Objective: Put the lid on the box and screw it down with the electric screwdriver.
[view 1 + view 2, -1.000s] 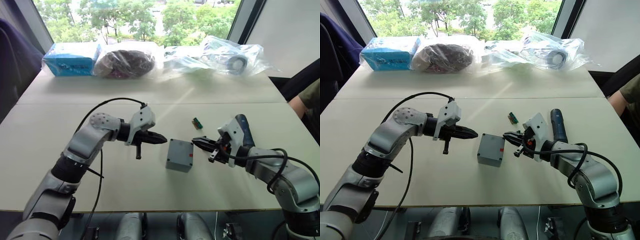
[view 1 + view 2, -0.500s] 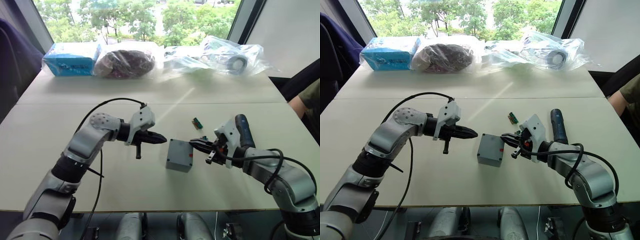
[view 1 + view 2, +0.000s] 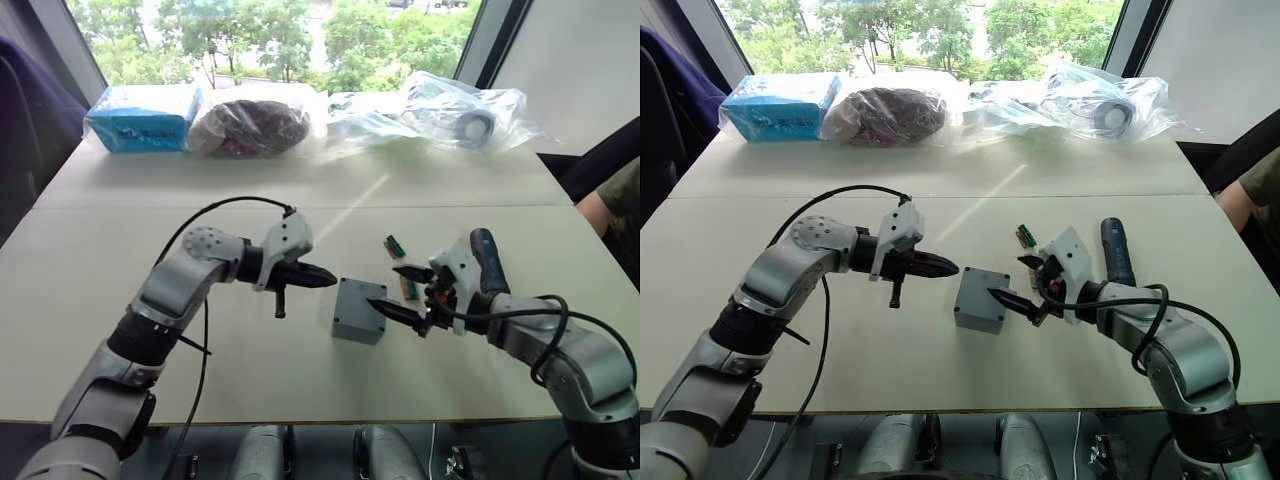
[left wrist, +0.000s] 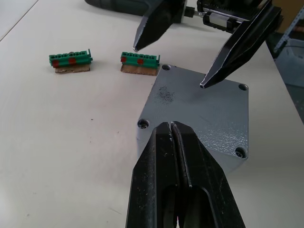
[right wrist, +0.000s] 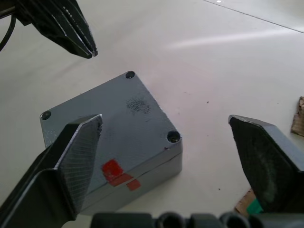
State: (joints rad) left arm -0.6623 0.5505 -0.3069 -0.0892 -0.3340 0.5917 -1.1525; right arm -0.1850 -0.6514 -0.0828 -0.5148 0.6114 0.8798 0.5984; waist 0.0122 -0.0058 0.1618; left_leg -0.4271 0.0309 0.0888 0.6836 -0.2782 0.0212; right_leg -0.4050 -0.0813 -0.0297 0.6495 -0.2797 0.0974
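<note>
Right wrist view showing lid already sitting on box, right gripper spread wide, left gripper clenched empty, screwdriver lying untouched.

The box, lid seated, sits mid-frame between both hands: closed left hand at its upper left, spread right hand at its right. Two green connectors and the electric screwdriver crowd the right approach. Desk toward the lower frame lies open.
</note>
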